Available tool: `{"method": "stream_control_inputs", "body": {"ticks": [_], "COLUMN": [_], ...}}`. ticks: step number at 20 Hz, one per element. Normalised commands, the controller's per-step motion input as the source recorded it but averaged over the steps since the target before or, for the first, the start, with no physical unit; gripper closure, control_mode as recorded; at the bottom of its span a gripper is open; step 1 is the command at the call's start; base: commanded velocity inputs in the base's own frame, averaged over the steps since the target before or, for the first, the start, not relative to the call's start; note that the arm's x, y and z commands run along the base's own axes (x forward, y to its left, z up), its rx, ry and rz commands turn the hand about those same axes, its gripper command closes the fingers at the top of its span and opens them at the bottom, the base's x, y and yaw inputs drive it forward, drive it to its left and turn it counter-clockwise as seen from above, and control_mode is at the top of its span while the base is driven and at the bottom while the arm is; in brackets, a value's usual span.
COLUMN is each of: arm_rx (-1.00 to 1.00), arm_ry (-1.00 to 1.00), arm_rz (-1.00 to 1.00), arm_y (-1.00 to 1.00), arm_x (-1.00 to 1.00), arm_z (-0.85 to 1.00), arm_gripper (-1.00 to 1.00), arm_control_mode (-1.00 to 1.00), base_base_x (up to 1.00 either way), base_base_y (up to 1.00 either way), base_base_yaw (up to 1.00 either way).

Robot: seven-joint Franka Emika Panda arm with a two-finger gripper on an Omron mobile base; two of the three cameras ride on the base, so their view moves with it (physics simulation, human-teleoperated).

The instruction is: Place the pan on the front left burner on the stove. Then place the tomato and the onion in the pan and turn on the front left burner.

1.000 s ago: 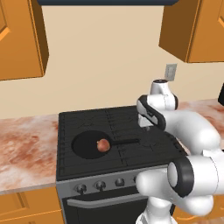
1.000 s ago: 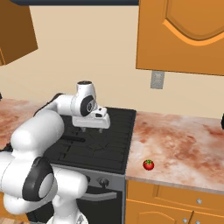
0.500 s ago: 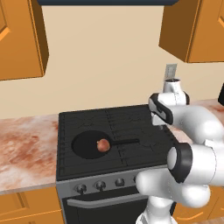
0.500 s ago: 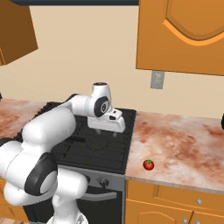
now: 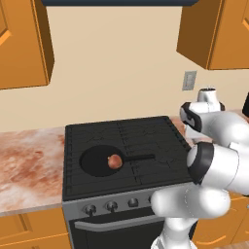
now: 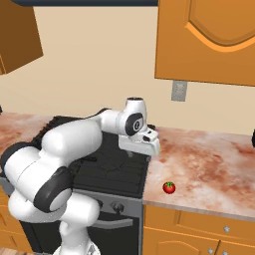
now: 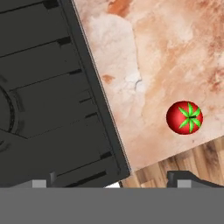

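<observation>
The black pan (image 5: 97, 161) lies on the front left burner (image 5: 80, 181) of the stove (image 5: 146, 133), its handle pointing right. Inside the pan sits the brownish onion (image 5: 114, 161). The red tomato (image 6: 169, 188) rests on the marble counter right of the stove, near the front edge. My gripper (image 6: 141, 148) hangs above the stove's right edge, pointing down. In the hand view its fingertips (image 7: 43, 182) stand wide apart and open, with nothing between them. The tomato (image 7: 184, 117) lies above and to the right of the gripper (image 7: 114, 181) there, green stem up.
Dark knobs (image 5: 112, 205) line the stove's grey front panel. Marble counter (image 6: 214, 164) stretches right of the stove and another stretch (image 5: 24, 155) lies to its left. Orange cabinets (image 6: 209, 40) hang overhead, and an outlet (image 6: 179, 90) is on the wall.
The arm has swung right, from above the pan handle to the stove's right edge by the counter. The gripper stayed open. Pan, onion and tomato have not moved.
</observation>
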Motion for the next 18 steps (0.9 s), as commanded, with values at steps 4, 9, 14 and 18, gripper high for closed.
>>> {"method": "stream_control_inputs", "body": {"ticks": [4,9,14,18], "arm_rx": [0.00,0.00,0.00,0.00], "arm_ry": [0.02,0.00,0.00,0.00], "arm_rz": [-0.07,-0.05,-0.01,0.00], "arm_y": [-0.56,-0.48,-0.27,-0.14], "arm_x": [-0.23,-0.20,-0.04,0.00], "arm_z": [-0.17,-0.09,-0.01,0.00], "arm_gripper": [-1.00,-1.00,-1.00,-1.00], "arm_control_mode": [-1.00,-1.00,-1.00,-1.00], "base_base_x": [0.00,0.00,0.00,0.00], "base_base_y": [0.00,0.00,0.00,0.00], "base_base_yaw": [0.00,0.00,0.00,0.00]}}
